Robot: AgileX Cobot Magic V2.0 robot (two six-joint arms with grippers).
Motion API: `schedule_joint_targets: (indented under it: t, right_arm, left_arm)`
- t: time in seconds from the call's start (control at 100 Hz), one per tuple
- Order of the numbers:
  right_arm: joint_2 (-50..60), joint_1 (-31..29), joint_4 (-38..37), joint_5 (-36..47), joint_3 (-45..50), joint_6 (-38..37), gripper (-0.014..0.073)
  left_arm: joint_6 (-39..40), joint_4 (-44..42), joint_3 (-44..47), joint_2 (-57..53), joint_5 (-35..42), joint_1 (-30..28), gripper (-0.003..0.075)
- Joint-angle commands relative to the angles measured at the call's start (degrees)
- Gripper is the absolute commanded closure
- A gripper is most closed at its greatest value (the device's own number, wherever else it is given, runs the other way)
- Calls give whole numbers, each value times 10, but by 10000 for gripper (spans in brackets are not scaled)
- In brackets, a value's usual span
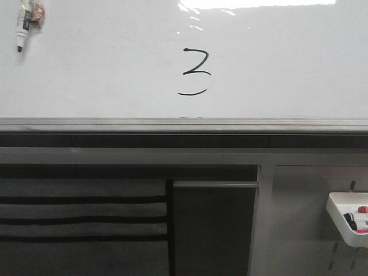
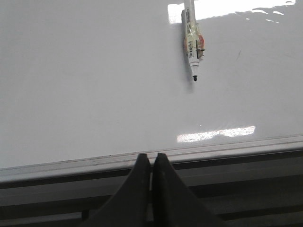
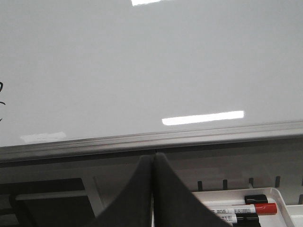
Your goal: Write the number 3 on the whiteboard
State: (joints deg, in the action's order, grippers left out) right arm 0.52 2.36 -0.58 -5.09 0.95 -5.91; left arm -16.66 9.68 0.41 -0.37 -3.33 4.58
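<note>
A black 3 [image 1: 195,72] already sits centre-top on the whiteboard [image 1: 103,69], marker [image 1: 23,26] stuck far left, both grippers, left [image 2: 151,163] and right [image 3: 152,163], closed on nothing, so writing looks done.

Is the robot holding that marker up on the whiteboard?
No. The marker hangs alone on the whiteboard, while the left gripper sits shut and empty below the board's rail.
</note>
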Motion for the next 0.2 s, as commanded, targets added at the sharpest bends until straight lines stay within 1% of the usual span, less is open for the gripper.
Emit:
schedule_joint_targets:
  t: [0.0,0.19]
  right_arm:
    - [12,-3,1,47,12,2,668]
    - [12,-3,1,47,12,2,668]
  left_arm:
    - [4,5,1,-17,42,-2,739]
    - [4,5,1,-17,42,-2,739]
